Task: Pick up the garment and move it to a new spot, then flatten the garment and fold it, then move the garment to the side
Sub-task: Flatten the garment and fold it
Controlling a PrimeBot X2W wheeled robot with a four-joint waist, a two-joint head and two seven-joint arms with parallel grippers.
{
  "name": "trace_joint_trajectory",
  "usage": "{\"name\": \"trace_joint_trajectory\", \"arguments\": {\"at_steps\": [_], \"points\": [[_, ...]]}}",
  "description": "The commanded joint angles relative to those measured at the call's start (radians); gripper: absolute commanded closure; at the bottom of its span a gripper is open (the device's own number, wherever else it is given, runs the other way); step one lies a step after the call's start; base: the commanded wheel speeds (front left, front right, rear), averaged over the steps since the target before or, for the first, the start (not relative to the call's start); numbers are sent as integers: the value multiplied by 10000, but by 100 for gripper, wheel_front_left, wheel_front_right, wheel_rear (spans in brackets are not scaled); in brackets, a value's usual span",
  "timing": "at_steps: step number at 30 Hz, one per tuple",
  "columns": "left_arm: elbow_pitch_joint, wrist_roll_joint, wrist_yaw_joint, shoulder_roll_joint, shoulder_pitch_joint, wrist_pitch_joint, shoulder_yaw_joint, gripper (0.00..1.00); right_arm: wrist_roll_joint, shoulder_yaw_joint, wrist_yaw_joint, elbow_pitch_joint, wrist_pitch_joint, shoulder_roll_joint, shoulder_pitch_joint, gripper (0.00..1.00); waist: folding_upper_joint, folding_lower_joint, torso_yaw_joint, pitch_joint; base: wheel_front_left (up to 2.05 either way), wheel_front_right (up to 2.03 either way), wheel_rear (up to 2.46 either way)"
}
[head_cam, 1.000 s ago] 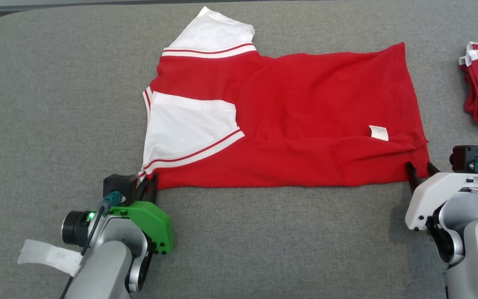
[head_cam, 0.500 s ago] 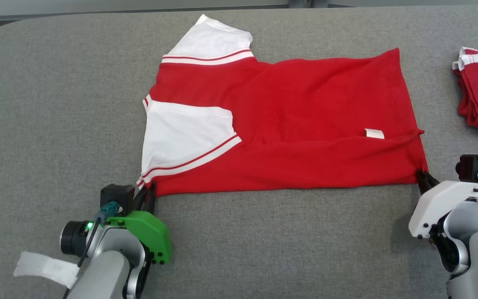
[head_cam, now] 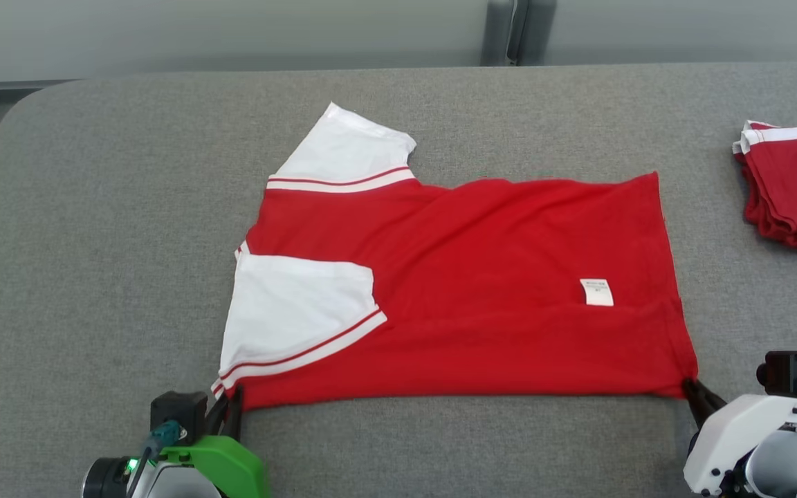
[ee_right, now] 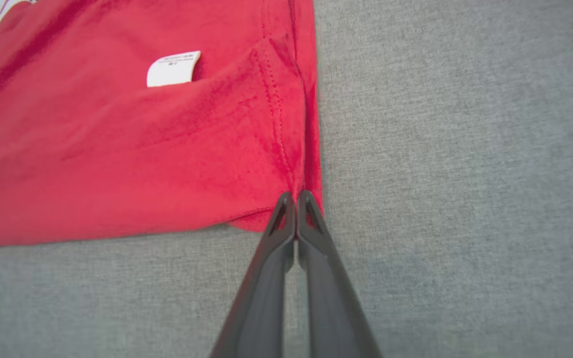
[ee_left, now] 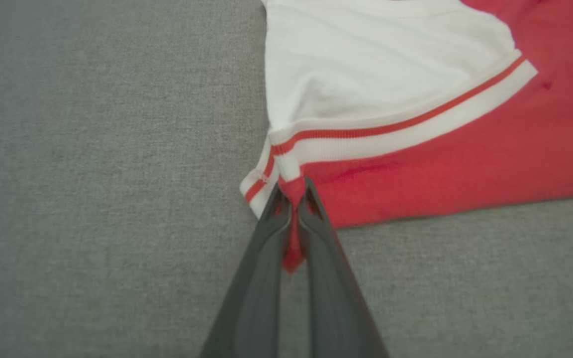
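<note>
You have 1 red garment lying flat in the middle of the grey counter. The counter top looks like rough woven cloth. The garment is soft knit and folded into a long box shape, with 2 white sleeves at its left end. Each sleeve meets the red body at a ribbed white band with 1 thin red stripe. 1 small white tag sits near the right end, and its tiny writing is too blurry to read. Your left end effector has its 2 dark fingers pressed together, pinching the near left corner of the garment. Your right end effector is pressed together too, pinching the near right corner. 1 pile of folded red clothes lies well apart on the right.
</note>
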Motion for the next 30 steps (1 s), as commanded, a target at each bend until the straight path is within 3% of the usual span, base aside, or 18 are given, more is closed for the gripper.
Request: {"name": "trace_joint_trajectory", "arguments": {"at_steps": [1,21,22,23,24,25,30], "points": [[-81,-30,110,141,252,32,22,100,74,-6,-8,-79,89,-32,216,100,0,0,50,-129,0,0,0],[-1713,-341,800,581,2101,465,-54,100,532,-144,-7,-1153,1077,2,1776,100,0,0,255,-427,0,0,0],[-1690,-356,793,552,2132,471,-61,100,555,-128,-7,-1136,1074,3,1785,73,0,0,264,-438,0,0,0],[-1681,-379,780,516,2159,426,-51,86,656,-149,-7,-1100,1014,3,1803,0,0,0,277,-450,0,0,0],[-1681,-423,780,469,2174,303,-5,48,698,-184,-7,-1064,939,1,1811,0,0,0,290,-462,0,0,0],[-1651,-456,771,432,2194,223,38,0,712,-193,-7,-1011,878,3,1829,0,0,0,307,-481,0,0,0],[-1659,-600,641,192,2058,-785,351,0,734,-305,-5,-918,192,4,1842,0,0,0,419,-675,0,0,0]]}}
